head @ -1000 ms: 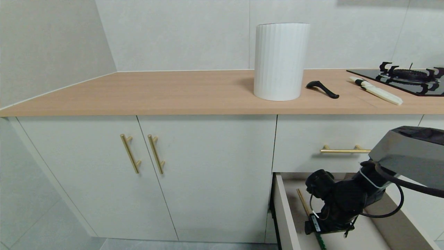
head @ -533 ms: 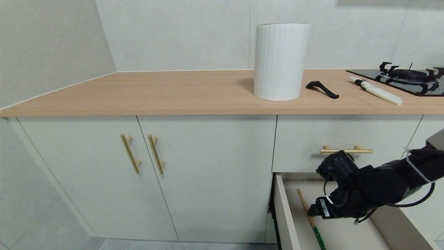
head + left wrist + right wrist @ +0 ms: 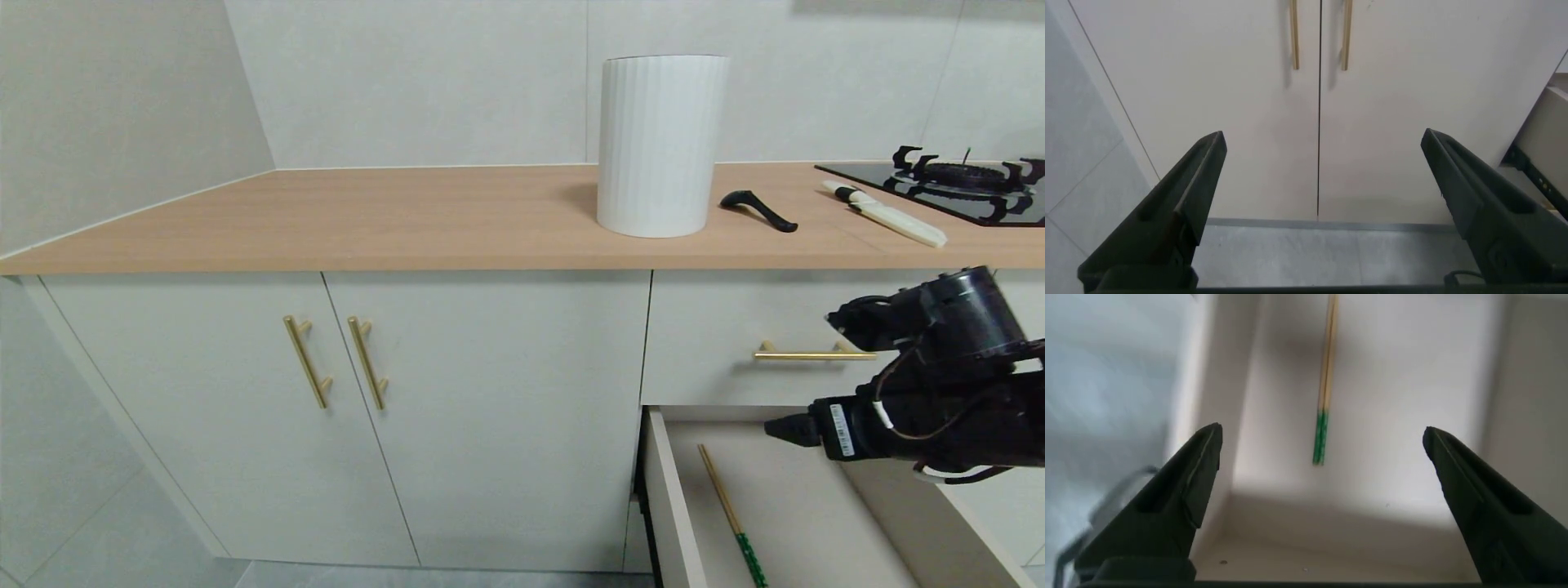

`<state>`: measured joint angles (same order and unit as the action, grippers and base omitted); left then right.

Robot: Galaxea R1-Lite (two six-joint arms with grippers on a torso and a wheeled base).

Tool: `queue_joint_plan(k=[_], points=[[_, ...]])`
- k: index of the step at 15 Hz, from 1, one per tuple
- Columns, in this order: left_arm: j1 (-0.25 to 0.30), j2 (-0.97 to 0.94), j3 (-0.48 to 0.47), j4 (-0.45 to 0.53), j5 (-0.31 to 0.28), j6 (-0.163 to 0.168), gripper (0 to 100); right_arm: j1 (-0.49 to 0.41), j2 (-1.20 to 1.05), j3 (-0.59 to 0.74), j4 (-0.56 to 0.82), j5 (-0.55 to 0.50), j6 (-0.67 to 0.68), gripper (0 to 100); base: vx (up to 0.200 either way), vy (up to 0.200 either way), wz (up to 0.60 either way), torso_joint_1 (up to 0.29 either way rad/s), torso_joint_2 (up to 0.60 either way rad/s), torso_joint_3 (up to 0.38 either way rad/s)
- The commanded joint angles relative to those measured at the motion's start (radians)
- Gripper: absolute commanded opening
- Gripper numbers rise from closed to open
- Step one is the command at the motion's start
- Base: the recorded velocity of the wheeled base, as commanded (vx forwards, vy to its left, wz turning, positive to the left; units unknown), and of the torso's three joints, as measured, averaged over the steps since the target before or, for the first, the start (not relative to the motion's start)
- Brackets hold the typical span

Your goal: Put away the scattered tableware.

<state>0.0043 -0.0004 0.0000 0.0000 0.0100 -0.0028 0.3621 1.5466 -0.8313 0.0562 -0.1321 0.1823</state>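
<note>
A wooden chopstick with a green end [image 3: 729, 510] lies flat on the floor of the open drawer [image 3: 669, 490], near its left wall. My right gripper [image 3: 788, 429] hovers above the drawer's back right part, open and holding nothing. In the right wrist view the chopstick [image 3: 1325, 392] lies well below the wide-apart fingers [image 3: 1184, 498]. On the countertop rest a black spoon [image 3: 759, 208] and a white knife [image 3: 886, 214]. My left gripper [image 3: 1323, 212] is open and holding nothing, low in front of the cabinet doors [image 3: 1319, 106].
A tall white ribbed canister [image 3: 660, 145] stands on the wooden countertop [image 3: 367, 216], left of the spoon. A black gas hob [image 3: 955, 184] sits at the far right. A closed drawer with a gold handle [image 3: 812, 355] is above the open one.
My right gripper has risen out of the drawer and swung to the right. The chopstick stays lying on the drawer floor.
</note>
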Motion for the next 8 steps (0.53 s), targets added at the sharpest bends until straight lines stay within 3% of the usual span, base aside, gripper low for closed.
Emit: queue_joint_plan(k=[1, 8], points=[[0.0, 0.0, 0.0, 0.0, 0.001, 0.0, 100, 0.0, -0.134, 0.004, -0.004, -0.001, -0.023, 100, 0.0, 0.0, 0.0, 0.0, 0.0, 0.0], [0.0, 0.0, 0.0, 0.0, 0.001, 0.0, 100, 0.0, -0.229, 0.006, -0.004, -0.001, -0.049, 100, 0.0, 0.0, 0.0, 0.0, 0.0, 0.0]])
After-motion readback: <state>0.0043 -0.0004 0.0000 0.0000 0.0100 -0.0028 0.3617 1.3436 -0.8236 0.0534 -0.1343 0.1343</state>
